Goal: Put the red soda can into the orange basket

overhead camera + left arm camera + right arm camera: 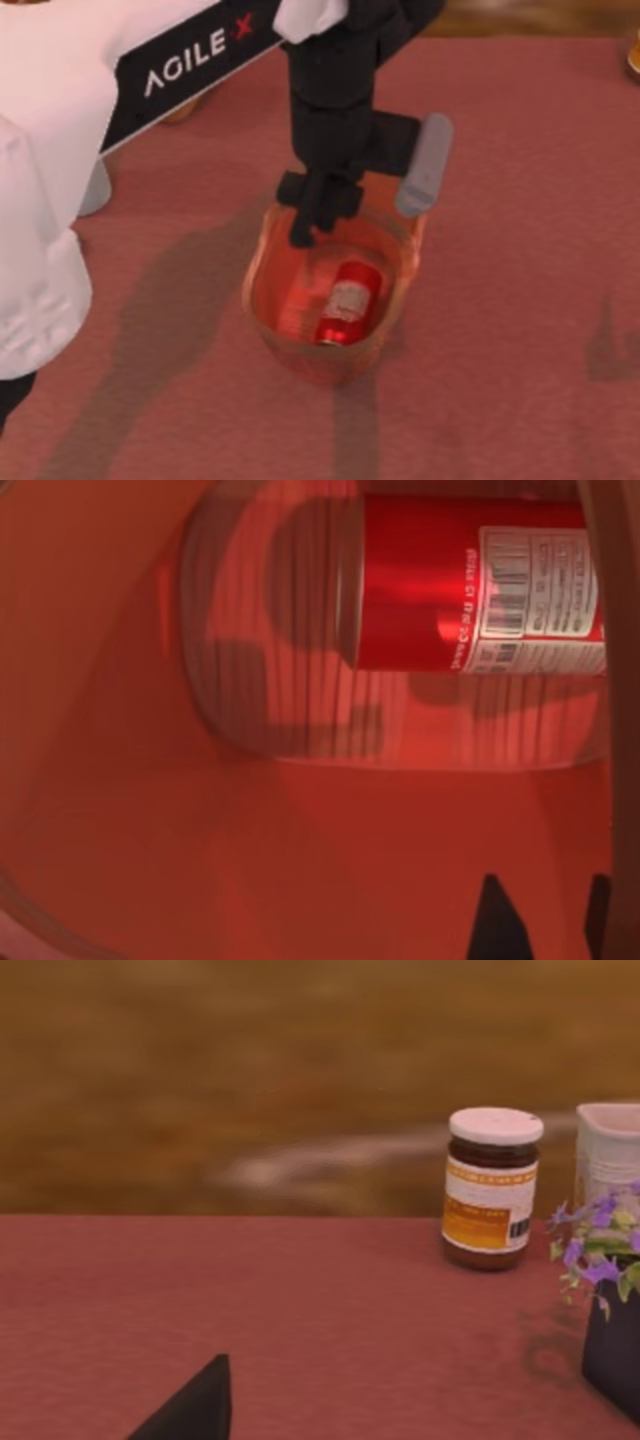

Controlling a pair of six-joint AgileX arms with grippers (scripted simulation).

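Left gripper (312,225) hangs over the far rim of the orange basket (262,300), its dark fingers pointing down into the bowl and the basket held in its grip. Just below and slightly nearer the camera lies the red soda can (345,303), on its side on the basket's floor, silver end toward the front wall and the white label facing up. From the left wrist the can (470,590) shows close and clear of the fingers, resting on the ribbed pale bottom, with its barcode panel turned toward the lens. It lies flat rather than upright probably because it was let go from above and tipped; that does no harm, since the walls hold it in on every side. The basket sits near the middle of the reddish table (520,200), and the left arm reaches over it from the table's left side, which explains the long shadows across the cloth. I judge the placing as done: the can is inside and free.

Right arm stays parked off to the right; only a dark finger tip (195,1410) shows in its wrist view, so I cannot tell its state. Beyond it stand a jar (491,1188) and a flower pot (612,1360).
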